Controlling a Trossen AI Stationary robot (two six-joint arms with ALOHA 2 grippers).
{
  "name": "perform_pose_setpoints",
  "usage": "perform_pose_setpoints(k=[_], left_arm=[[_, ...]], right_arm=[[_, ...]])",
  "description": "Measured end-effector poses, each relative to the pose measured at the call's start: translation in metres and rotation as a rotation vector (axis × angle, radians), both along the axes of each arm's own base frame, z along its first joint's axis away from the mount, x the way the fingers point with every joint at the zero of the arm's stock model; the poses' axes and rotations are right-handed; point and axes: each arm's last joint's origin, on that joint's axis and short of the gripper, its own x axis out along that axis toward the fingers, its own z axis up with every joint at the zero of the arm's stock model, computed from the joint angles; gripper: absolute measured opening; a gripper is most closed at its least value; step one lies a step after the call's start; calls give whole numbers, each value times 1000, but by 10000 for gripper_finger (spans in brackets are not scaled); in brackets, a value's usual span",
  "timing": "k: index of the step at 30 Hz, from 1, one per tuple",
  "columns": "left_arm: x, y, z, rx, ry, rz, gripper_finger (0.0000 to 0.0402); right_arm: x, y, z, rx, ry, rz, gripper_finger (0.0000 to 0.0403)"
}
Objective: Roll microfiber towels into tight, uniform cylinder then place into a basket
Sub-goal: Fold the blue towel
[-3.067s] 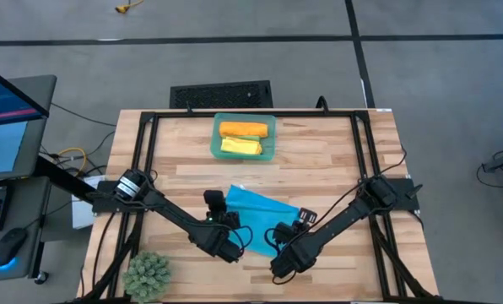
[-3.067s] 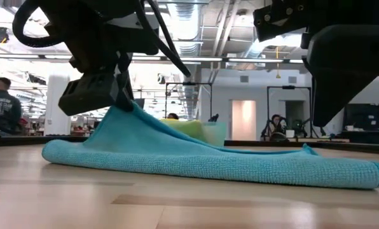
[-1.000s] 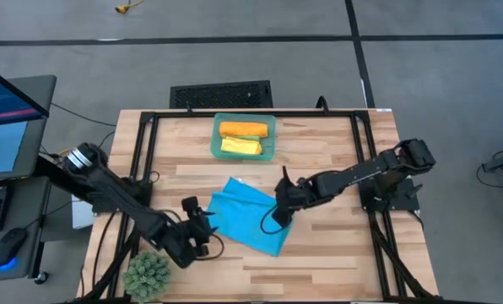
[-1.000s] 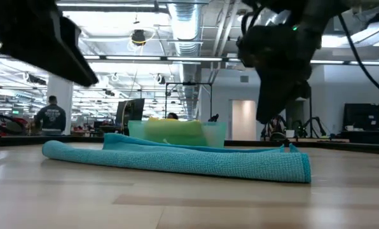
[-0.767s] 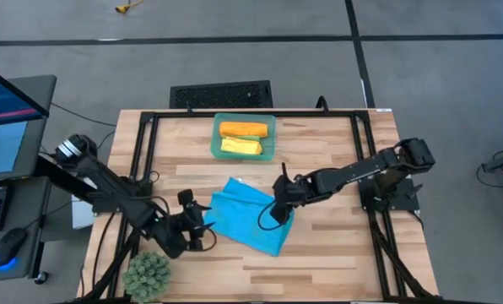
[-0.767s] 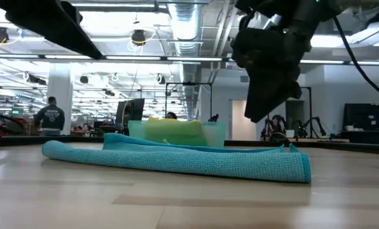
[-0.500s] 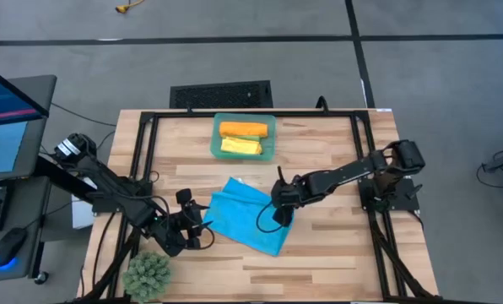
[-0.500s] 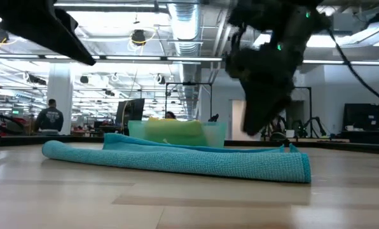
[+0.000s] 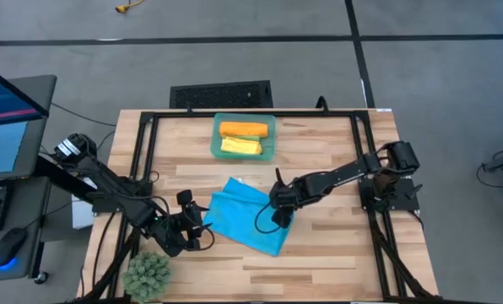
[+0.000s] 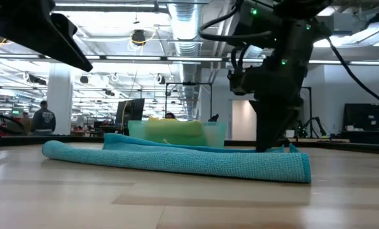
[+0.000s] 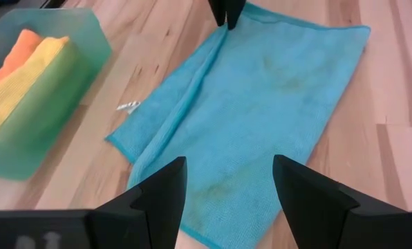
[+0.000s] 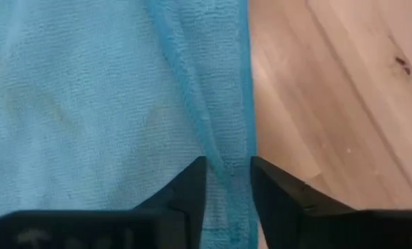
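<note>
The right gripper (image 9: 277, 213) is down on the bright blue microfiber towel (image 9: 247, 214), its two dark fingers (image 12: 192, 187) set close together with a raised fold of the cloth's edge between them; bare wood lies just to one side of that fold. The towel is spread folded and flat on the light butcher-block table (image 9: 336, 160), between the two grippers. The left gripper (image 9: 202, 228) hovers just beside the towel's other side, its fingers (image 11: 164, 187) spread wide and holding nothing. Beyond both grippers, toward the table's far edge, the translucent teal-green basket (image 9: 218, 122) holds a rolled orange towel (image 9: 243, 129) and a rolled yellow towel (image 9: 240, 146) side by side. A spiky green plant ball (image 9: 148, 274) sits near the left gripper at the table's front corner. The table stands on grey floor, with a desk, keyboard and mouse at one side; the low view looks into a bright hall of ceiling lights, where a person (image 10: 43, 119) stands far back.
</note>
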Motion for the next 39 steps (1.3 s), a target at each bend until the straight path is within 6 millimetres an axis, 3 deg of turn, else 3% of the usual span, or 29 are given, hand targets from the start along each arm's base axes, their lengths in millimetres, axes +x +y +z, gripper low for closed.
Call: perform_pose_setpoints(k=[8, 14, 22, 30, 39], left_arm=[[0, 0, 0, -5, -1, 4, 208], [0, 0, 0, -8, -2, 7, 208], [0, 0, 0, -9, -2, 7, 208], [0, 0, 0, -19, -6, 15, 208], [0, 0, 0, -18, -11, 19, 208]], right_arm=[[-2, 8, 0, 16, 7, 3, 11], [-4, 15, 1, 25, 14, -4, 19], [2, 33, 25, 21, 30, 6, 10], [-16, 48, 30, -1, 180, -106, 6], [-20, 64, 40, -1, 192, -151, 5]])
